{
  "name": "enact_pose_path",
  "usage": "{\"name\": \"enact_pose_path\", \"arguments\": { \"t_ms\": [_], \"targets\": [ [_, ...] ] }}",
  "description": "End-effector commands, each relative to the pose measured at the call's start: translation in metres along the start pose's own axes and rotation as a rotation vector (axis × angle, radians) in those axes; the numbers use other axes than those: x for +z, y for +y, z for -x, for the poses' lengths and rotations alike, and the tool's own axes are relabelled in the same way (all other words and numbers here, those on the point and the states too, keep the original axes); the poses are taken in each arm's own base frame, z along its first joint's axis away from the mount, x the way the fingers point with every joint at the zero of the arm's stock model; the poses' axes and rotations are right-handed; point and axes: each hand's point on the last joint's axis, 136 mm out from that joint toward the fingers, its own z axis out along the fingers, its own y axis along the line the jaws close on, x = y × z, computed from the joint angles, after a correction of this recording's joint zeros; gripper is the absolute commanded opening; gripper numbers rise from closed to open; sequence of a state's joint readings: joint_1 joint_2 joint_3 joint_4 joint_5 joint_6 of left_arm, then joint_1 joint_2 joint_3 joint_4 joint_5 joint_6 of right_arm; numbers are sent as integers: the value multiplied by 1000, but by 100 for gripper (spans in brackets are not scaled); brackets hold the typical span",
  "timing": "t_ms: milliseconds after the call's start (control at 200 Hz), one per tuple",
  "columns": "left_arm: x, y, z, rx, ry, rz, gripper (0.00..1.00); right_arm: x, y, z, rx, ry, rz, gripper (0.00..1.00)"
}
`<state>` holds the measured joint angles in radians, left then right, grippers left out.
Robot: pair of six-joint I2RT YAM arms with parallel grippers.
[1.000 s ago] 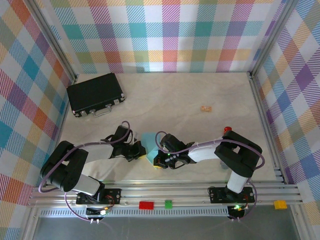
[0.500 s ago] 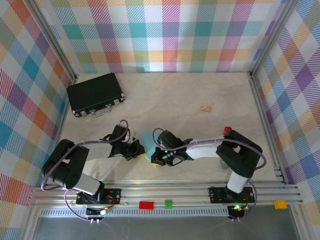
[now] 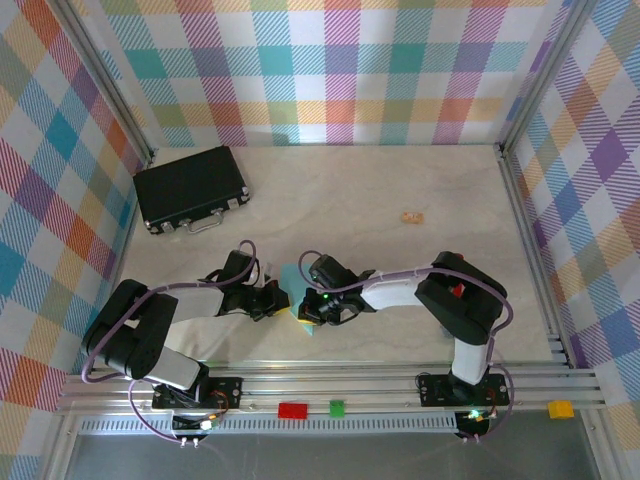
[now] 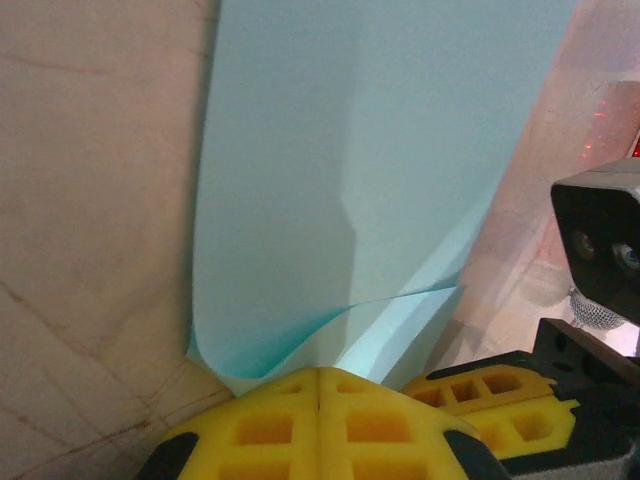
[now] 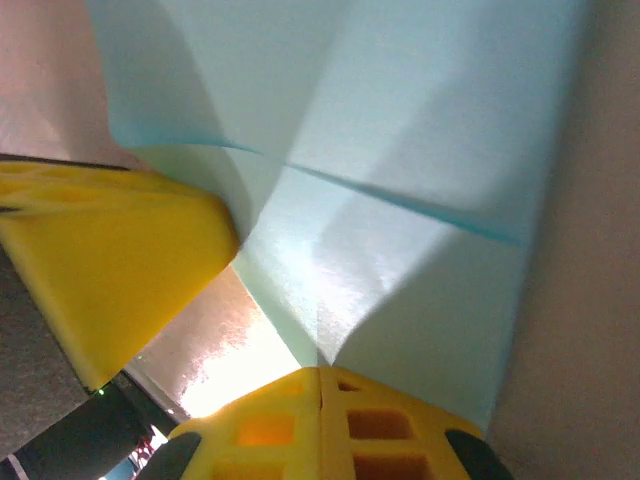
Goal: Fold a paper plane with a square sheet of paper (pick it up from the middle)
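Pinching the square sheet of paper (image 4: 370, 150) near the middle of the bench's (image 3: 400, 180) near edge, my left gripper (image 4: 320, 385) and right gripper (image 5: 320, 375) are both clamped tight on its near edge, probably to steady the fold.

You are working inside a small booth. The worktop (image 3: 400, 185) is pale cream with faint marbled veining, lit evenly so that shadows stay soft. At 12 o'clock the back wall (image 3: 330, 70) wears a pastel plaid of teal, pink, orange, yellow and purple. The left wall (image 3: 45, 200) at 9 o'clock and the right wall (image 3: 600, 200) at 3 o'clock carry the same pattern. An aluminium post (image 3: 105, 85) stands in the far left corner, and a second post (image 3: 540, 80) in the far right. At 6 o'clock a slotted aluminium rail (image 3: 340, 385) runs along the worktop's near edge, with a red block (image 3: 293, 409), a green block (image 3: 337, 407) and a yellow block (image 3: 560, 408) just below it.
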<state>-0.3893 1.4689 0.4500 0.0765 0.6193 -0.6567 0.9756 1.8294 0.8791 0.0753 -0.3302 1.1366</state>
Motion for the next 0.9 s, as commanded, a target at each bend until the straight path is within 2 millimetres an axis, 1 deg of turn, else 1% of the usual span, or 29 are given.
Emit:
{"name": "enact_pose_path", "arguments": {
  "t_ms": [0, 90, 170, 310, 500, 605, 785, 825, 895],
  "targets": [
    [-4, 24, 4, -25, -33, 119, 0, 0, -55, -25, 57, 54, -165, 0],
    [-5, 23, 14, -24, -51, 127, 0, -5, -68, -31, 66, 55, -195, 0],
    [-7, 23, 25, -29, -75, 130, 0, -7, -72, -33, 64, 56, -201, 0],
    [-9, 29, 36, -55, -95, 140, 0, -6, -71, -34, 52, 66, -200, 0],
    [-13, 40, 40, -87, -111, 151, 0, -4, -73, -35, 50, 71, -204, 0],
    [-20, 44, 48, -103, -133, 161, 0, -5, -74, -36, 48, 73, -208, 0],
    [-27, 39, 56, -107, -135, 160, 0, -4, -76, -37, 45, 79, -215, 0],
    [-30, 34, 57, -106, -131, 150, 0, -5, -76, -37, 44, 80, -214, 0],
    [-37, 20, 57, -92, -149, 103, 0, -4, -74, -37, 34, 85, -209, 0]
  ]
}}
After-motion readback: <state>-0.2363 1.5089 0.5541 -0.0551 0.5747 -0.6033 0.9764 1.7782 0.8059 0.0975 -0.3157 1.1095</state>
